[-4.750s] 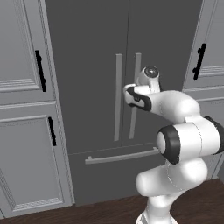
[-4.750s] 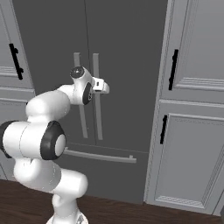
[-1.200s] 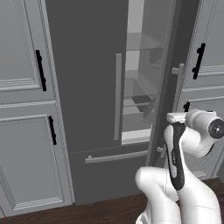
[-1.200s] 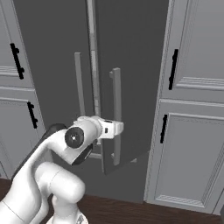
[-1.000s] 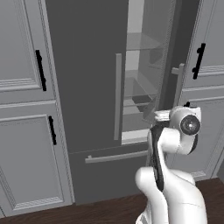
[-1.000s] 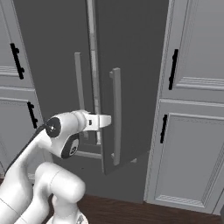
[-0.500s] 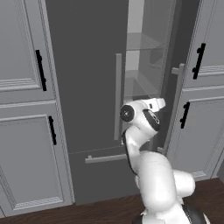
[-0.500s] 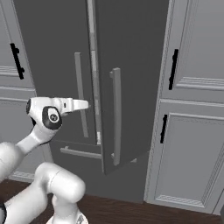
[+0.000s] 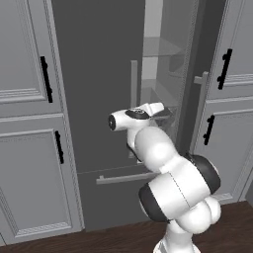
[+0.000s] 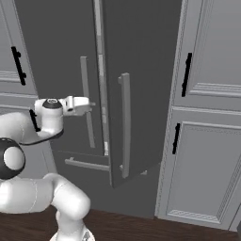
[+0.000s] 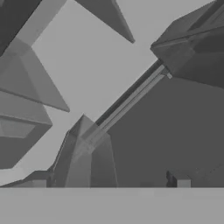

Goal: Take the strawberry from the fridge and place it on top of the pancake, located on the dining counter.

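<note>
Gaping matte dark-grey fridge (image 9: 99, 74) bares pale glass shelves (image 9: 165, 47); fingers (image 11: 177, 180) spread wide.

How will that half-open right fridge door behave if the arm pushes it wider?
The right fridge door is a tall rigid panel, so it should swing as one piece, not flex. It probably feels heavy. Its long handle looks smooth, so the open gripper might slide along it; pushing the flat face seems safer.

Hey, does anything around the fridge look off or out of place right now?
Nothing damaged or spilled. The fridge's right door stands ajar, showing pale glass shelves, which fits the task. The gripper is open and empty before the gap.
</note>
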You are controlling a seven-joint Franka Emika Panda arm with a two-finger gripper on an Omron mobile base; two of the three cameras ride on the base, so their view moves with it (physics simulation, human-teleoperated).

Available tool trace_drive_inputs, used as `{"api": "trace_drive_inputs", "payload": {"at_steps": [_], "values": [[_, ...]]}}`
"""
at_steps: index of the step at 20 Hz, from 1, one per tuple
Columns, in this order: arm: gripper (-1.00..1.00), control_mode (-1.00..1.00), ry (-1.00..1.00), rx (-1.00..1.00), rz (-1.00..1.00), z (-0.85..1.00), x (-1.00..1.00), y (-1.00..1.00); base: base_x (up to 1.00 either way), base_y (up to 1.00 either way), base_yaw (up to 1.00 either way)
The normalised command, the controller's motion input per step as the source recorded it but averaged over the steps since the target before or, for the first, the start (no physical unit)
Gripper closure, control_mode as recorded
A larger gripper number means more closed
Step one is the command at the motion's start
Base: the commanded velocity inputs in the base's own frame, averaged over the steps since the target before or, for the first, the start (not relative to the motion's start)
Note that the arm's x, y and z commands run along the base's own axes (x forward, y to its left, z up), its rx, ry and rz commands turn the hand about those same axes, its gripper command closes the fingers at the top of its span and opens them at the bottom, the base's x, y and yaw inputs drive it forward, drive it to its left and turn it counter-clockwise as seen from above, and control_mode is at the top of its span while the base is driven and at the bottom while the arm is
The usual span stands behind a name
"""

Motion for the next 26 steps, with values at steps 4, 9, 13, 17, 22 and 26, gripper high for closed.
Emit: {"api": "trace_drive_inputs", "payload": {"at_steps": [4, 9, 13, 17, 22, 26], "values": [[-1.0, -1.0, 0.03, -0.09, -0.02, 0.0, 0.31, -0.49, 0.0, 0.0, 0.0], [-1.0, -1.0, 0.05, -0.05, 0.0, 0.01, 0.21, -0.54, 0.0, 0.0, 0.0], [-1.0, -1.0, 0.06, -0.03, 0.0, 0.06, 0.13, -0.53, 0.0, 0.0, 0.0], [-1.0, -1.0, 0.0, -0.02, 0.0, 0.22, -0.02, -0.6, 0.0, 0.0, 0.0], [-1.0, -1.0, 0.0, -0.02, 0.0, 0.28, -0.16, -0.65, 0.0, 0.0, 0.0], [-1.0, -1.0, -0.02, -0.02, 0.0, 0.29, -0.39, -0.56, 0.0, 0.0, 0.0]]}}
